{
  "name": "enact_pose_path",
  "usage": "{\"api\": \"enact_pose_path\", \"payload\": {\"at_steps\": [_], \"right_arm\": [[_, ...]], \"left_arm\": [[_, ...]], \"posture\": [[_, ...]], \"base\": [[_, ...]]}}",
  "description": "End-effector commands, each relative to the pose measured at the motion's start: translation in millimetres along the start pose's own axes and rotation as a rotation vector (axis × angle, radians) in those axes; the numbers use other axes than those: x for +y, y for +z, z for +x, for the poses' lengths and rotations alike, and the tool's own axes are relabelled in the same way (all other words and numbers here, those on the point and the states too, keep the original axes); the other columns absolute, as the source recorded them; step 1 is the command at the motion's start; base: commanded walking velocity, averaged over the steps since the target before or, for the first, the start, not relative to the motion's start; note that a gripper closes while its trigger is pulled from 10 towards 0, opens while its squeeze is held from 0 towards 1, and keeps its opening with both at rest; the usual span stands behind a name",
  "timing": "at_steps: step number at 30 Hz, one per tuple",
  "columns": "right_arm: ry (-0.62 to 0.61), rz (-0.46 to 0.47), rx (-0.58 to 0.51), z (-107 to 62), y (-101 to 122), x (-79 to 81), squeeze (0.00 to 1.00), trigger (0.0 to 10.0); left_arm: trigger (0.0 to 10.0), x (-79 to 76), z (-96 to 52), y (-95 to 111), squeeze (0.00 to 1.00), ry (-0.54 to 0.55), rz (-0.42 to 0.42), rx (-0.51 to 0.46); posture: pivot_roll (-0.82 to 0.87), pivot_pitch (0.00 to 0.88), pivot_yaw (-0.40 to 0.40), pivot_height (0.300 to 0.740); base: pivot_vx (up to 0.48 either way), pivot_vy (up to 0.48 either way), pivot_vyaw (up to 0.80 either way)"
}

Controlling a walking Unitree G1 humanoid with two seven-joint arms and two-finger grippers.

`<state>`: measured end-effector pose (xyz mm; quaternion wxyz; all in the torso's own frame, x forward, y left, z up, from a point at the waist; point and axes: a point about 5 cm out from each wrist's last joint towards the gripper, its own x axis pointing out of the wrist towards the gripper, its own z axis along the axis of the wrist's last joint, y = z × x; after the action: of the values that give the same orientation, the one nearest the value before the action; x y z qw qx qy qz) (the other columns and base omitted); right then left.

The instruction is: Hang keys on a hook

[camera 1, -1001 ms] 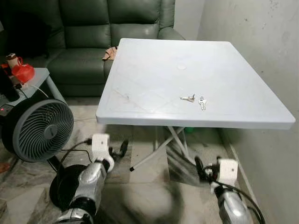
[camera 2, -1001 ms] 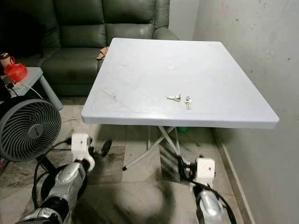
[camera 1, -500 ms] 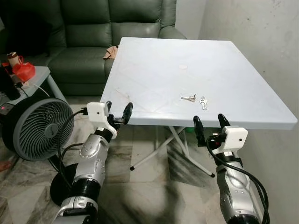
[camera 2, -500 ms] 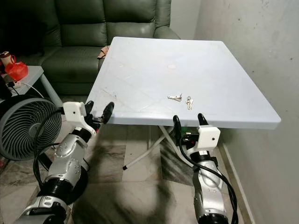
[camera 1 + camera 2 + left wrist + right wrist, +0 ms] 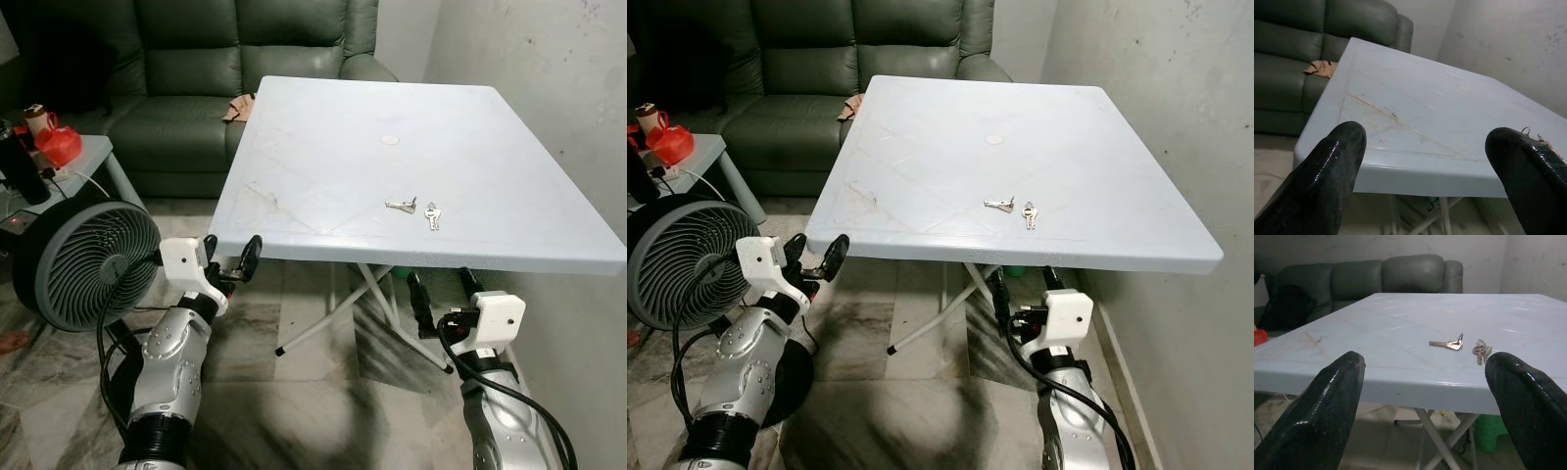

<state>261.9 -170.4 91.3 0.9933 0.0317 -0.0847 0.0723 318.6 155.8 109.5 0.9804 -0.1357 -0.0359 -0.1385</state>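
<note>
Keys (image 5: 416, 208) lie flat on table (image 5: 323, 127); right gripper (image 5: 443, 294), fingers spread wide, sits higher than the rim; left gripper (image 5: 233, 260) likewise wide; lowering blind risks striking the edge; thin keys may slip.

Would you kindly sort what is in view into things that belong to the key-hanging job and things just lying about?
For the job: keys, two sets on the white table; right gripper, open; left gripper, open.

Lying about: fan, green sofa, red item on the side table.
</note>
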Motion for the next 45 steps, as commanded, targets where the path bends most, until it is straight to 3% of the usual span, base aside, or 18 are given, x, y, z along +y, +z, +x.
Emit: {"api": "enact_pose_path", "payload": {"at_steps": [1,14,45], "right_arm": [[0.001,0.007,-0.024,4.8,8.4,2.3,0.0,10.0],[0.012,0.013,-0.014,6.8,11.1,7.3,0.0,10.0],[0.023,-0.012,0.003,6.2,9.8,8.3,0.0,10.0]], "left_arm": [[10.0,1.2,-1.7,1.7,0.0,0.003,0.005,0.005],[10.0,-7.7,0.5,2.3,0.0,-0.024,-0.006,0.017],[10.0,-12.1,2.5,3.5,0.0,-0.036,-0.012,0.03]], "posture": [[-0.03,0.0,0.002,0.732],[-0.02,0.0,-0.002,0.732],[-0.02,0.0,0.003,0.732]], "base": [[0.0,0.0,0.0],[0.079,0.0,0.0],[0.341,0.0,0.0]]}}
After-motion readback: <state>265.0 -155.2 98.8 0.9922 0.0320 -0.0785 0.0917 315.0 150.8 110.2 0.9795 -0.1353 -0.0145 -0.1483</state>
